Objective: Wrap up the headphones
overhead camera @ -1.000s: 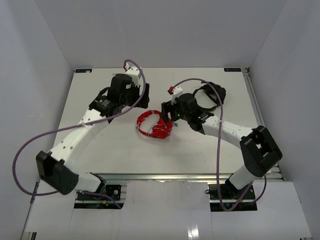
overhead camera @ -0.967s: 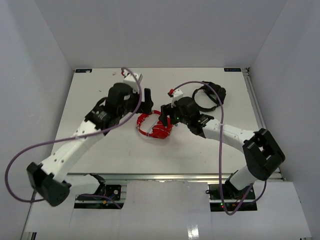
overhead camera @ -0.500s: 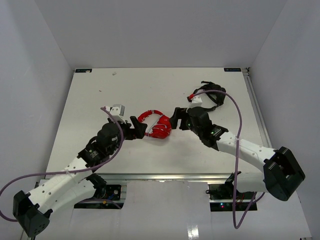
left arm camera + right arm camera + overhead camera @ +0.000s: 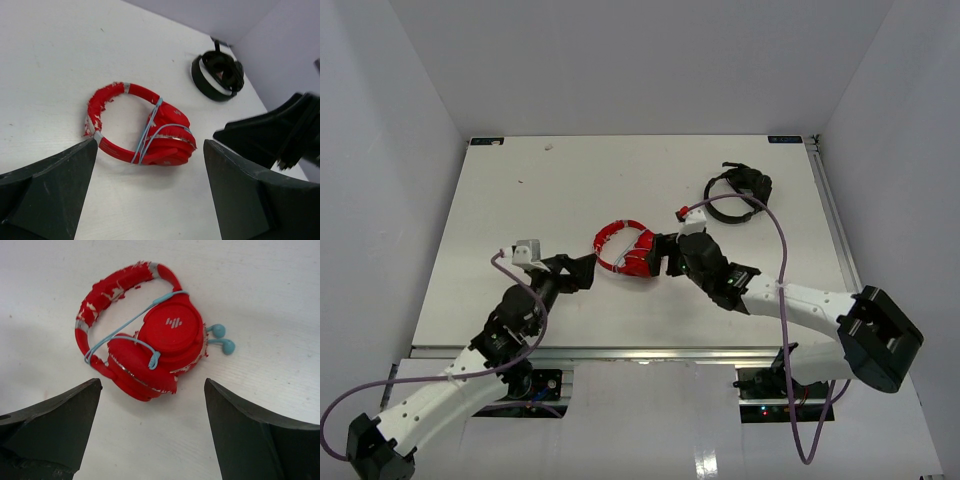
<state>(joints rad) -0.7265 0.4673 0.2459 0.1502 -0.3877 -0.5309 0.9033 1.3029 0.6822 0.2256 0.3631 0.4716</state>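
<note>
Now both of my arms have drawn back toward the near edge. A moment ago they were reaching in over the middle of the surface (image 4: 520, 180), working at the headphones. My left hand (image 4: 582, 268) hangs well above the surface, fingers spread wide and holding nothing, just to the left of the red band. My right hand (image 4: 668, 255) has opened a little wider over the last second. Its fingers now stand wide apart, empty, just beside the earcups on the right and not touching them, as far as I can tell.

The headphones (image 4: 172, 327) lie alone near the middle of the surface, earcups folded together and the chipped red band curving off to one side. From my right wrist I can see the pale blue cable (image 4: 125, 330) running across the open loop of the band and around the cups. Its two rounded ends (image 4: 222, 338) poke out beside the upper cup. The black headphones (image 4: 738, 192) sit well apart toward the far right.

With both hands released and backed off, I judge the wrapping done, or very nearly. The turns look loose, so I would expect them to slacken if the headphones were nudged.
</note>
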